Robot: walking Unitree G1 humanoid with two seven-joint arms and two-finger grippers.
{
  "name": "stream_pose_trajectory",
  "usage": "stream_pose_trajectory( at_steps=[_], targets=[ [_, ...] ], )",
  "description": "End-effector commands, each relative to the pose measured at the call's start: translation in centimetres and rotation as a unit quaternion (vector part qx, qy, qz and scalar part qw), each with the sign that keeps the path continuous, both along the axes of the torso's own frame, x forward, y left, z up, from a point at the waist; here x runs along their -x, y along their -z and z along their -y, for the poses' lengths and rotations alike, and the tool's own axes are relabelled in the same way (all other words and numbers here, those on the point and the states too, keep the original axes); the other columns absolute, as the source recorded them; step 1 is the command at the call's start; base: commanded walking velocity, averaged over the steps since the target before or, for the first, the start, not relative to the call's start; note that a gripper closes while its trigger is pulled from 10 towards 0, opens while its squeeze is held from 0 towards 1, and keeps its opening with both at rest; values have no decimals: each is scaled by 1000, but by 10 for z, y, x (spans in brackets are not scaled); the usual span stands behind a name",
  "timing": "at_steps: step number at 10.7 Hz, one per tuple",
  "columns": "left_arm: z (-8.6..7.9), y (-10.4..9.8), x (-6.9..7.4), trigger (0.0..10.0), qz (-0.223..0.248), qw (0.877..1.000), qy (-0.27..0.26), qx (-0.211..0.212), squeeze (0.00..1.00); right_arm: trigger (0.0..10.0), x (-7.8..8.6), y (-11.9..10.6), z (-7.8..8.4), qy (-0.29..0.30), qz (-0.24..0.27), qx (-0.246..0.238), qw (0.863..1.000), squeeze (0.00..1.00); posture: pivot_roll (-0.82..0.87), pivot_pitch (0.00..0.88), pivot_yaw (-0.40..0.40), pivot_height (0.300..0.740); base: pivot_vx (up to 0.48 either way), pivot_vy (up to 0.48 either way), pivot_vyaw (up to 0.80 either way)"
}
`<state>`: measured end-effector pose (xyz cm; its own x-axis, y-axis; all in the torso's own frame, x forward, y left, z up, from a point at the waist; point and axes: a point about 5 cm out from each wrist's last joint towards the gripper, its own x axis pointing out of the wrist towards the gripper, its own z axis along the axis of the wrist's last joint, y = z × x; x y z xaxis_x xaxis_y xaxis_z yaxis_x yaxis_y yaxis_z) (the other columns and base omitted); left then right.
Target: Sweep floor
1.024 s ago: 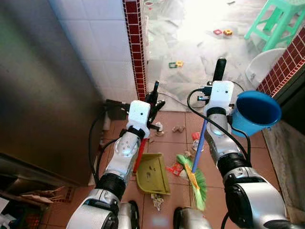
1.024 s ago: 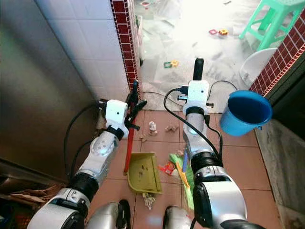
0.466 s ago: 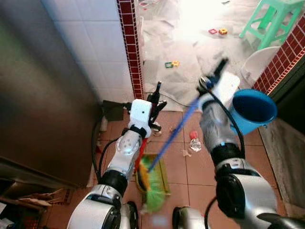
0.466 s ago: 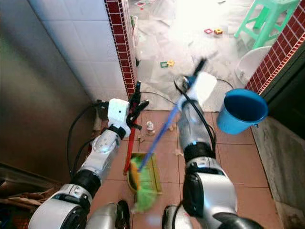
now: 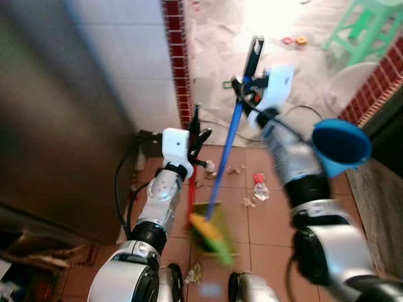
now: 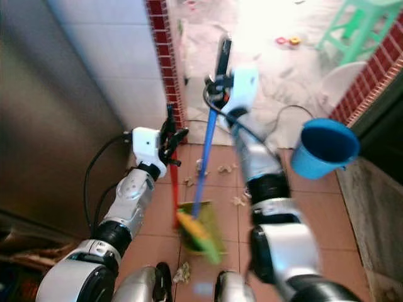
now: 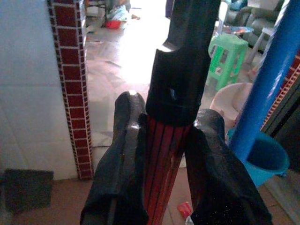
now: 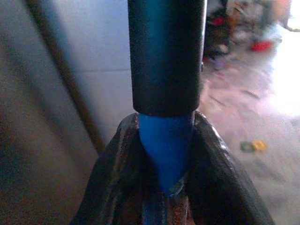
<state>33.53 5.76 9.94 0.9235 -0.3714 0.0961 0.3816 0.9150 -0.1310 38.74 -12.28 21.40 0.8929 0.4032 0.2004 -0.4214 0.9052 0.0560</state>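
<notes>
The right pincer [image 5: 247,85] was clamped tight on the blue broom handle [image 5: 223,154], just under its black grip. Below that pincer the handle slanted down toward the robot's left, and the green and yellow bristles [image 5: 212,236] lay, blurred, over the dustpan [image 6: 200,220] on the tiled floor [image 5: 264,220]. The left pincer [image 7: 164,154] had closed on the dustpan's red handle [image 7: 161,164], held upright beside the broom. Litter [image 5: 255,192] lay on the tiles beyond the pan, and a blue bucket [image 5: 342,146] stood well to the right pincer's right.
</notes>
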Motion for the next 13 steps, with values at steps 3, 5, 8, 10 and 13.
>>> stream_pose_trajectory(
  at_steps=[3, 5, 8, 10, 13],
  targets=[
    [2, -10, 3, 10000, 11, 999, 13, 46, 0, 10000, 7, -24, 24, -3, 64, 24, 998, 0, -109, 90, 34, 740, 0, 0, 0],
    [-5, -32, -1, 10000, 49, 997, 8, 60, 0, 10000, 15, -26, 43, 42, 99, 53, 993, 0, -102, 64, 41, 740, 0, 0, 0],
    [-14, -52, 7, 10000, 86, 995, -1, 47, 0, 10000, 25, -9, 54, 97, 81, 53, 991, 0, -96, 37, 53, 740, 0, 0, 0],
    [-20, -54, 19, 10000, 92, 995, -2, 39, 0, 10000, 33, 3, 59, 161, 82, 56, 982, 0, -92, 20, 48, 740, 0, 0, 0],
    [-28, -53, 28, 10000, 75, 997, -6, 30, 0, 10000, 33, -1, 54, 174, 104, 75, 976, 0, -89, 16, 45, 740, 0, 0, 0]
  ],
)
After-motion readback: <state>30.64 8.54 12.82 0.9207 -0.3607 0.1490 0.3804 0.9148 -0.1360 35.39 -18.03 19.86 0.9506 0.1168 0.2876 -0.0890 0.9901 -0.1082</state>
